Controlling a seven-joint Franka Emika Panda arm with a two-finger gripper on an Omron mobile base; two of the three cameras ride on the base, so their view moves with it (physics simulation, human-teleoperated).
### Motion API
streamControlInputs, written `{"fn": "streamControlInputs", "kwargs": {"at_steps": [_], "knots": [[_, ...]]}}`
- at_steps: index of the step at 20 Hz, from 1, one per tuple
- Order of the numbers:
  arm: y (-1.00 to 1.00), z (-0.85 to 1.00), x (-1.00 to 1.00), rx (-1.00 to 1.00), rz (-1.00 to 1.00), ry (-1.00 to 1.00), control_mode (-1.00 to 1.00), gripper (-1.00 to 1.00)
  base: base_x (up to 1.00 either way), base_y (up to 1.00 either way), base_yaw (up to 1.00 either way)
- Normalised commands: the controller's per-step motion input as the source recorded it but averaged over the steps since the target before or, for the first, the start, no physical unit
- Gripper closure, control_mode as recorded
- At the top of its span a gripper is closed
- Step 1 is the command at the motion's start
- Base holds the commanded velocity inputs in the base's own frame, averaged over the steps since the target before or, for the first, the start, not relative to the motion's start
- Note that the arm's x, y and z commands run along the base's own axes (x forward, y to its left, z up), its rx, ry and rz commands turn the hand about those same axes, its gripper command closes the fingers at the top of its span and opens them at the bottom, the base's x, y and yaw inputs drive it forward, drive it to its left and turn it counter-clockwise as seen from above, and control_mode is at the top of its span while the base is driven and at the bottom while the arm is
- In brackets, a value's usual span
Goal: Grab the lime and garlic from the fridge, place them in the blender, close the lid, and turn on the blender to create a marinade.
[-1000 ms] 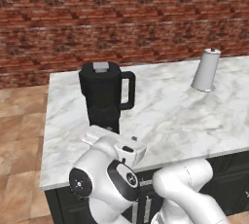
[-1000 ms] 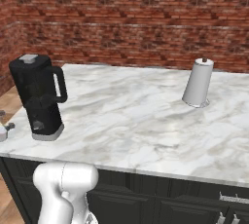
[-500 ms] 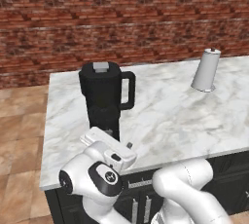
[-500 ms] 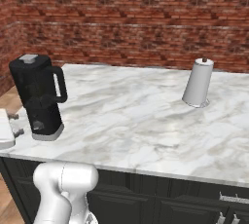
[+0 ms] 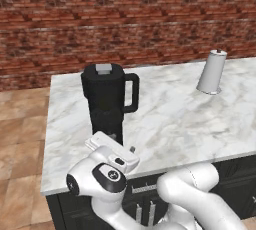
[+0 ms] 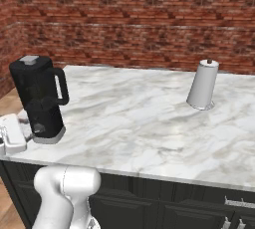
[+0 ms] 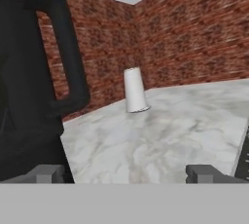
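The black blender [image 5: 106, 101] stands on the marble counter [image 5: 175, 124] near its left end, with its looped handle [image 5: 132, 92] facing right. The lid [image 5: 103, 67] with its grey cap sits on top of the jug, as the right base view also shows: blender [image 6: 40, 93], lid [image 6: 31, 59]. My gripper [image 5: 114, 149] sits low in front of the blender's base, at the counter's front edge [image 6: 14, 132]. In the hand view the gripper [image 7: 126, 174] is open and holds nothing, and the blender [image 7: 29, 82] looms close on the left. The lime and the fridge are out of view.
A pale grey tapered roll on a stand [image 5: 212, 72] [image 6: 202, 84] [image 7: 134, 91] stands at the counter's far right. A red brick wall [image 5: 150, 19] runs behind. Dark cabinets [image 6: 164, 203] sit under the counter, and tiled floor [image 5: 20, 139] lies to the left.
My hand has swung left along the counter's front edge, to in front of the blender's base, and has come further into the right base view. The blender and roll have not moved.
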Motion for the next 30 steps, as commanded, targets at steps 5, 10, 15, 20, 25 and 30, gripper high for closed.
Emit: {"fn": "streamControlInputs", "kwargs": {"at_steps": [5,10,15,20,25,30], "knots": [[0.02,-0.14,0.34,0.00,0.00,0.00,-1.00,-1.00,0.00,0.00,0.00],[0.08,-0.21,0.37,0.00,0.00,0.00,-1.00,-1.00,0.00,0.00,0.00],[0.09,-0.22,0.29,0.00,0.00,0.00,-1.00,-1.00,0.00,0.00,0.00],[0.22,-0.16,0.25,0.00,0.00,0.00,-1.00,-1.00,0.00,0.00,0.00],[0.25,-0.19,0.25,0.00,0.00,0.00,-1.00,-1.00,0.00,0.00,0.00],[0.11,-0.20,0.25,0.00,0.00,0.00,-1.00,-1.00,0.00,0.00,0.00]]}}
